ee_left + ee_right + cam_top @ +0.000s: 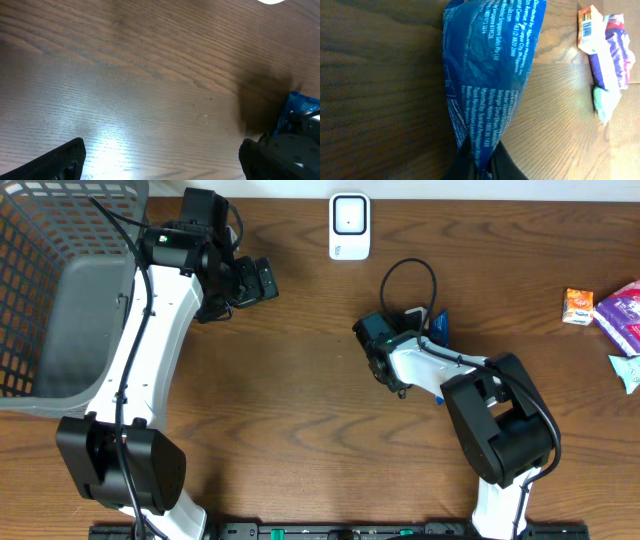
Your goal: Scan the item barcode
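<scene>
Right hand [476,159] is pinched narrow on one end of the blue packet [490,75], whose white-printed side faces the wrist camera. From overhead the packet sits right of bench [300,400] centre, near the white scanner [349,225] but apart from it. Left hand [255,282] is spread wide over bare wood beside the grey basket [60,240]; an orange carton [578,306] and purple pack [620,315] lie at the far right edge.

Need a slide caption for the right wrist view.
Wrist view: right gripper shut on blue packet, print showing; table behind, other items at right.
</scene>
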You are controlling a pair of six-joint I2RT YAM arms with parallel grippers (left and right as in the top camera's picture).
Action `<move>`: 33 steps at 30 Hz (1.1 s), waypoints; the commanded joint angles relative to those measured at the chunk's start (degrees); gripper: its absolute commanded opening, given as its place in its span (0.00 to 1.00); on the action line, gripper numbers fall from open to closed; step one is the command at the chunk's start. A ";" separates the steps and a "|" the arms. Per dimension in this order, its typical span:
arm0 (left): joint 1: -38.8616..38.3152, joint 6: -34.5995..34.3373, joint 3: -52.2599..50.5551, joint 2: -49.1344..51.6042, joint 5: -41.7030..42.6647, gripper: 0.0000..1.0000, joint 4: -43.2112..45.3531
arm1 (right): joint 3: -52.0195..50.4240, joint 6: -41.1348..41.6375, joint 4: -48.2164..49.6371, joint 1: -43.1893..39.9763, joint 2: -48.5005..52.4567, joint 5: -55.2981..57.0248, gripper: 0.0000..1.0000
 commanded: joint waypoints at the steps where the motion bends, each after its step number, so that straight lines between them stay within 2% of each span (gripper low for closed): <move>1: 0.20 0.57 0.28 0.13 -0.79 0.98 -0.11 | 0.70 1.53 -0.68 2.23 -0.76 -1.62 0.17; 3: 0.20 0.57 0.28 0.13 -0.79 0.98 -0.13 | 2.56 2.80 -1.75 3.37 -1.66 -4.17 0.34; 11: 0.20 0.57 0.28 0.13 -0.79 0.98 -0.11 | 14.40 2.95 -6.29 5.62 -5.46 -17.99 0.37; 16: 0.20 0.57 0.28 0.13 -0.79 0.98 -0.13 | 18.10 6.54 -10.84 2.29 -8.46 -22.34 0.41; 21: 0.20 0.57 0.28 0.13 -0.79 0.98 -0.13 | 18.10 5.81 -16.02 -4.37 -11.32 -29.66 0.45; 26: 0.20 0.57 0.28 0.13 -0.81 0.98 -0.13 | 16.48 0.46 -19.63 -10.64 -11.19 -40.46 0.45; 33: 0.20 0.57 0.28 0.13 -0.81 0.98 -0.11 | 9.03 -3.93 -14.29 -15.56 -11.19 -52.26 0.44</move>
